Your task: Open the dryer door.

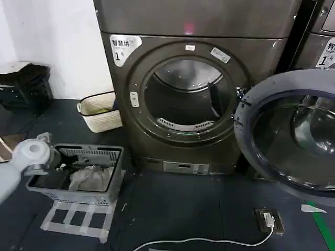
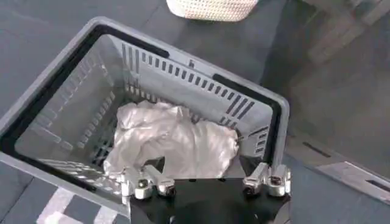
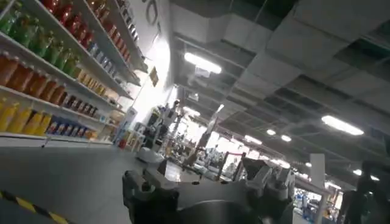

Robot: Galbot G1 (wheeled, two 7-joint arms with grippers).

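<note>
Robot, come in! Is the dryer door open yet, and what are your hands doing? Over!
Left hand open, hovering over the grey laundry basket with a pale cloth inside. Dryer door swung wide open, drum opening clear. Nothing in the way.

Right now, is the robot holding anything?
No. The left tool hangs open over the basket of cloth; the right tool holds nothing. The door is open.

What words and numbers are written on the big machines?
"1": white shield sticker on the dryer; the characters above it read "智慧烘".
"1": sticker on the second machine; its small print is unreadable.
Other small stickers around the drum opening: too small to read.
</note>
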